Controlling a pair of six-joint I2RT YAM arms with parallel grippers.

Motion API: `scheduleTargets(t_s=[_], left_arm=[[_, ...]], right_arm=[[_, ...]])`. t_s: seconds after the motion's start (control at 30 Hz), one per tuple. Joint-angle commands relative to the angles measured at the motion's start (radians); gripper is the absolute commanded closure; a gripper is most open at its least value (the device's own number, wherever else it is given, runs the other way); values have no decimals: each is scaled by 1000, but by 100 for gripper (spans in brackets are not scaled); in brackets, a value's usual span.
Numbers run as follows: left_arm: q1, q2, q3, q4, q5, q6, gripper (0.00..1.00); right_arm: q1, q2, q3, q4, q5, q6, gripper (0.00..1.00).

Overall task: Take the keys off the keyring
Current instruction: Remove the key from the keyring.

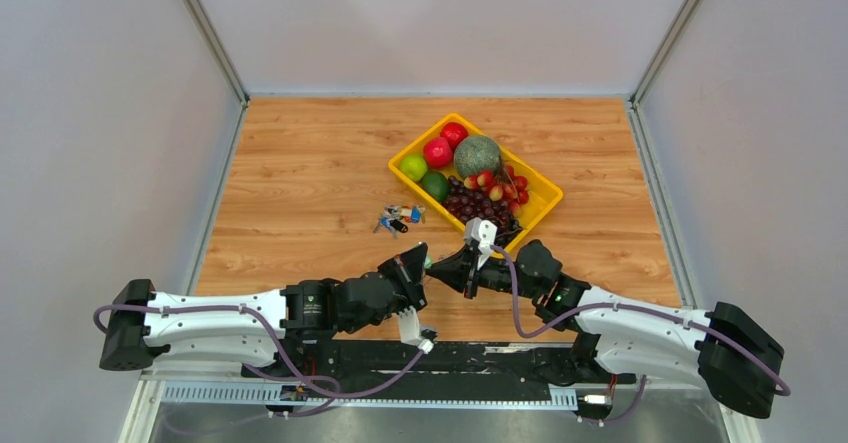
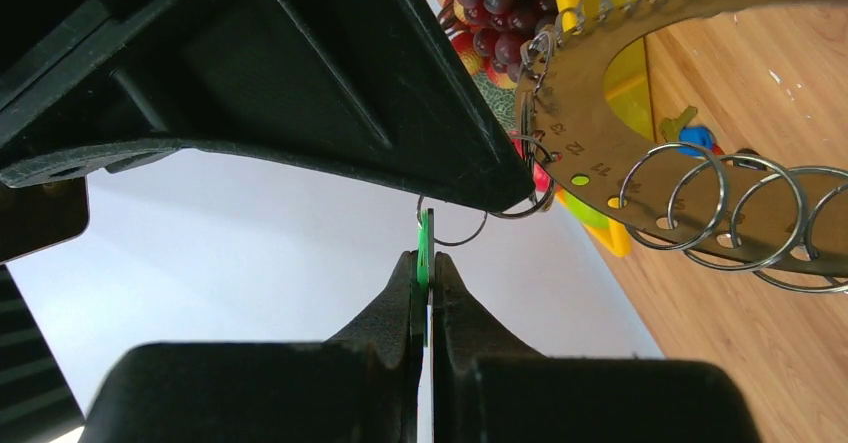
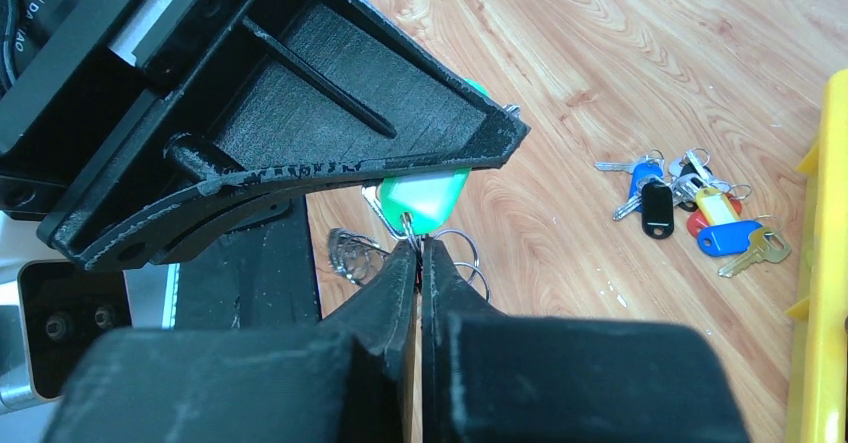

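Observation:
In the left wrist view the keyring [image 2: 585,103] is a flat metal band with numbered holes, and several small split rings [image 2: 715,203] hang from it. The keys are in view. My left gripper [image 2: 427,263] is shut on the small green tag [image 2: 424,235]. My right gripper [image 3: 418,248] is shut on the little wire ring [image 3: 408,225] at the tip of that green tag [image 3: 428,201]. Seen from above, the left gripper [image 1: 420,260] and right gripper [image 1: 443,266] meet tip to tip over the near middle of the table.
A yellow tray [image 1: 545,203] behind the grippers holds a melon [image 1: 477,155], apples, limes and grapes. A small bunch of coloured keys [image 1: 400,216] lies left of the tray, also seen as the coloured keys [image 3: 690,208] in the right wrist view. Grey walls close off the table.

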Motion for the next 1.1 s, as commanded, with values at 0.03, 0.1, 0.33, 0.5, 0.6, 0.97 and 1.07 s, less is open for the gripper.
scheduleTargets(t_s=[0.03, 0.1, 0.33, 0.5, 0.6, 0.97, 1.07], left_arm=[[-3, -11, 39, 46, -11, -8, 100], [-2, -12, 38, 46, -14, -8, 100], [-2, -17, 38, 45, -15, -9, 100], [-2, -19, 38, 45, -14, -8, 100], [-2, -22, 38, 45, -15, -8, 100], [-8, -29, 33, 44, -16, -3, 100], [-8, -33, 31, 43, -18, -3, 100]], right_arm=[[6, -26, 5, 52, 2, 13, 100], [4, -45, -6, 43, 11, 22, 100], [4, -153, -73, 22, 45, 60, 100], [4, -197, -95, 14, 69, 83, 100], [0, -190, -90, 2, 82, 103, 100], [-152, -140, -92, 93, 14, 403, 100], [-198, -133, -107, 130, -12, 480, 100]])
